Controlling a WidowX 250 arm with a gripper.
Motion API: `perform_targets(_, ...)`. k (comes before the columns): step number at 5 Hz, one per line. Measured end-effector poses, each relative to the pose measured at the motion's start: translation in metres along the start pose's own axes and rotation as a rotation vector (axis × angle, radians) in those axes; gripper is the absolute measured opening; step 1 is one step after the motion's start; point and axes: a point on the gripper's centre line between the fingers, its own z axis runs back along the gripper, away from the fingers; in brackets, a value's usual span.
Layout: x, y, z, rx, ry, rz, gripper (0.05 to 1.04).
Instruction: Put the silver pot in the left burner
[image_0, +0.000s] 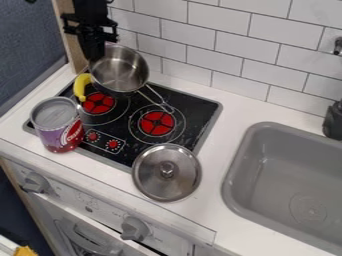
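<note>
Grey knob (135, 228) foremost — silver pot (119, 69), long axis slanting, handle lower right (claw (94, 54) beside — clamped or apart, can't tell)

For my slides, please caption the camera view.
The gripper at the silver pot above the stovetop, with a can, a yellow banana and a lid nearby.

- White rectangular wall tiles (214, 46): right of the jaws in view.
- Dark blue panel (27, 45): left of the jaws.
- Pale wooden post (67, 44): beside them.
- White flat countertop (234, 106): below.
- Grey rounded sink (284, 165): lower right.
</note>
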Motion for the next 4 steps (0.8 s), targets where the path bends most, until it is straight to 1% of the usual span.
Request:
perform_targets(1, -0.006, 0.002, -0.021, -0.028, 0.052, -0.003, 0.06)
perform_targets(2, -0.003, 0.006, -0.032, -0.052, 0.069, -0.011, 0.06)
perform_targets(3, -0.004, 0.007, -0.045, -0.11, 0.071, -0.012, 0.06)
perform_targets(4, -0.005, 0.006, -0.046, -0.117, 0.079, -0.022, 0.083)
